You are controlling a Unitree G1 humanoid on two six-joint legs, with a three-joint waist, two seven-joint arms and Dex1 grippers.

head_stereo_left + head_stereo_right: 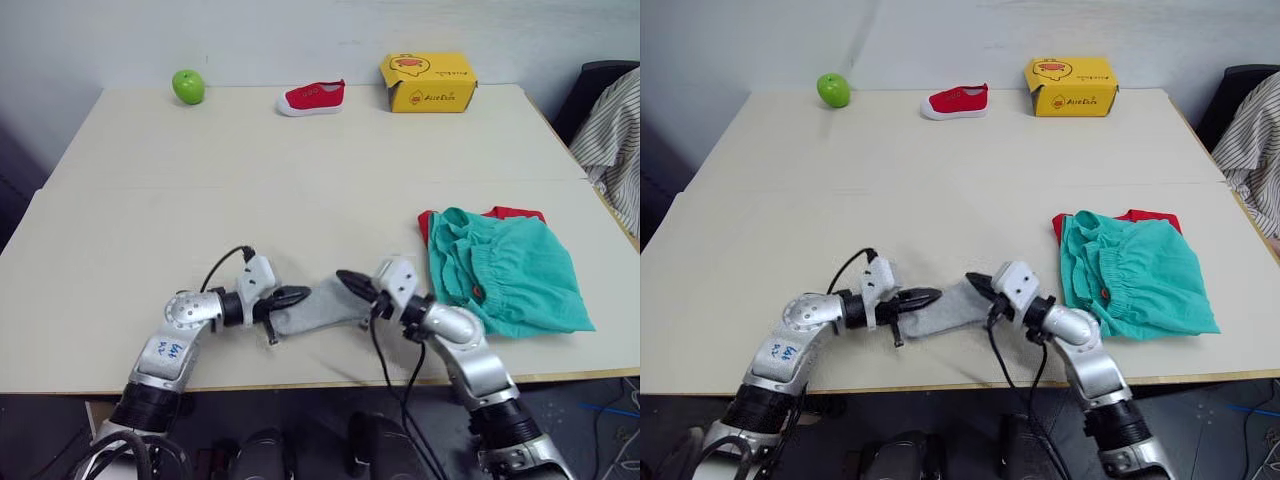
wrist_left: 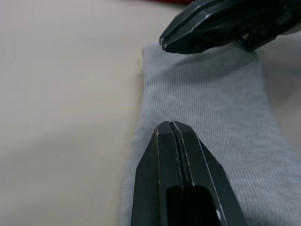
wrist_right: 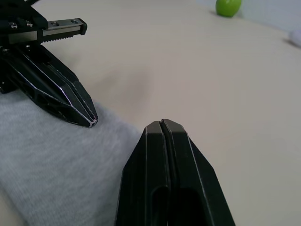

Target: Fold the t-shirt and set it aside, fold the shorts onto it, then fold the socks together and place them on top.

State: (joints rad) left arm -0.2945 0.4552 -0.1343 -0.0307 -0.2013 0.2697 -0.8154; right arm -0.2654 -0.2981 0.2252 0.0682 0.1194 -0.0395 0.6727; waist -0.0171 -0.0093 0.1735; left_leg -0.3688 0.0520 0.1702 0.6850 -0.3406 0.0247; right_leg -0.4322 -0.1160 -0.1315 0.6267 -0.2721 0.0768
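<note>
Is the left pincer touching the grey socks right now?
Touching. The left wrist view shows the left pincer shut, its tips pressed down on the grey socks with no gap; the head views agree.

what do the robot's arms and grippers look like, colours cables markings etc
Both arms are silver-grey metal with black joint sections and white blocks at the wrists. The left gripper and right gripper each have two black, tapered, pointed fingers. A thin black cable loops over the left wrist; another hangs below the right wrist. The left forearm carries blue handwritten marks.
</note>
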